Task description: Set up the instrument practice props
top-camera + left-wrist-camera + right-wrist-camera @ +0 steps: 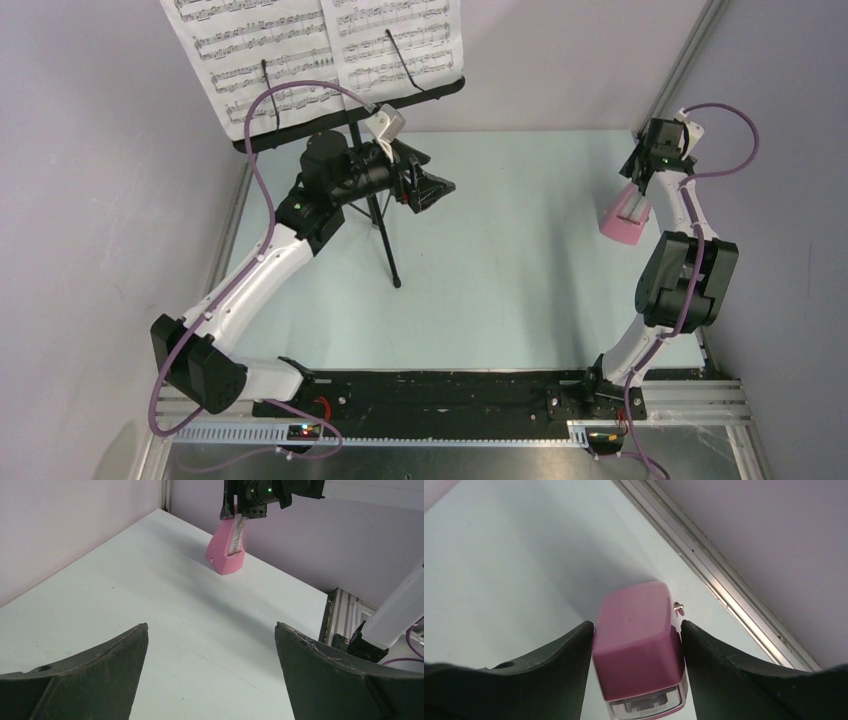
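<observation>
Pink metronome (625, 222): a smooth plastic pyramid with a clear front cover, upright on the matte pale table (500, 290) at the far right edge, close to the aluminium rail (724, 595). Right gripper (640, 182) straddles its top, with dark curved fingers against both sides. Whether they clamp firmly cannot be told. Left gripper (432, 190) is spread wide, holding nothing, above open table. Black tripod music stand (385, 240) stands far left, with sheet-music pages (300, 50) on its desk behind two wire retainers.
</observation>
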Robot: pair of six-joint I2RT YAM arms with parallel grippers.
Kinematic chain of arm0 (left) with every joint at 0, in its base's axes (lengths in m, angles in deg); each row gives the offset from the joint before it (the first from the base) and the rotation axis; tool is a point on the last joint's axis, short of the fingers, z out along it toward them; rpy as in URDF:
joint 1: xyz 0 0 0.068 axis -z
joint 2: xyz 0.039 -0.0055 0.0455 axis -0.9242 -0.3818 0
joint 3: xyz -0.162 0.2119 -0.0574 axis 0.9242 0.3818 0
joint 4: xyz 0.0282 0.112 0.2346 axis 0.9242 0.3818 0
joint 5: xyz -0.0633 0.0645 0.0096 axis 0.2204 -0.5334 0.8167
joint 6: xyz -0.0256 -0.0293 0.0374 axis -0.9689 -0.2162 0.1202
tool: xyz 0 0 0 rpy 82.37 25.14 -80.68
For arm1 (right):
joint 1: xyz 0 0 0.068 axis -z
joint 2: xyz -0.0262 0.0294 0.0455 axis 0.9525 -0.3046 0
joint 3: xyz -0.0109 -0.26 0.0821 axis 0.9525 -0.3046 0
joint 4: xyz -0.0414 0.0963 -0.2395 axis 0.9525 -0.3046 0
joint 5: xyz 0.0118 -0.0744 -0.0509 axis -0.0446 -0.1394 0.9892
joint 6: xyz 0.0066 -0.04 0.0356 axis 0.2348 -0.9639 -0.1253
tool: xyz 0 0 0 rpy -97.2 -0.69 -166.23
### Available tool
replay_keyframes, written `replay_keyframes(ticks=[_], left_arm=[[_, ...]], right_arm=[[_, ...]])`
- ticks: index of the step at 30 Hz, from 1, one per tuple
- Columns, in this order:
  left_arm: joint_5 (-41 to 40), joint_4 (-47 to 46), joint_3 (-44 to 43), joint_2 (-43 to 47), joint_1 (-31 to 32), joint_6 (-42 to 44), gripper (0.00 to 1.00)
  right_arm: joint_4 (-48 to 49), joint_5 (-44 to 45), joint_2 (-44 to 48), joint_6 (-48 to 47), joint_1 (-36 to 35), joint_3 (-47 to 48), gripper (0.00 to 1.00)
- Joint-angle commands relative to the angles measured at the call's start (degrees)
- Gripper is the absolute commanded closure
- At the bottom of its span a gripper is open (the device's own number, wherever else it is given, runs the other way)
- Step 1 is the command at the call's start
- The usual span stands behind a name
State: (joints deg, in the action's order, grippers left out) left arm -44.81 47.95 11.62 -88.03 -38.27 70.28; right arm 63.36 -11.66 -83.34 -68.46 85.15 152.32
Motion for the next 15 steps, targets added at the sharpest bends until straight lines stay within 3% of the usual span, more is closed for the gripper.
replay_keyframes(ticks=[1,5,9,13,15], left_arm=[[-0.58,0.4,-2.82,-0.09,-0.61,1.43,0.0],[-0.99,0.79,-2.5,0.12,-0.7,1.47,0.0],[-1.58,0.97,-1.83,0.7,-0.67,1.41,0.0],[-1.65,1.13,-0.97,1.51,-0.67,0.9,0.0],[-1.33,1.16,-0.46,1.73,-0.63,0.4,0.0]], right_arm=[[5.87,0.81,2.83,-1.39,-0.34,-4.62,0.34],[7.72,1.06,4.07,-2.8,-0.61,-7.2,0.43],[8.64,-1.45,5.52,-3.53,-0.7,-7.91,0.7],[9.35,-8.31,9.06,-5.12,-1.53,-7.95,0.86],[9.04,-13.91,10.81,-6.32,-1.84,-7.87,0.9]])
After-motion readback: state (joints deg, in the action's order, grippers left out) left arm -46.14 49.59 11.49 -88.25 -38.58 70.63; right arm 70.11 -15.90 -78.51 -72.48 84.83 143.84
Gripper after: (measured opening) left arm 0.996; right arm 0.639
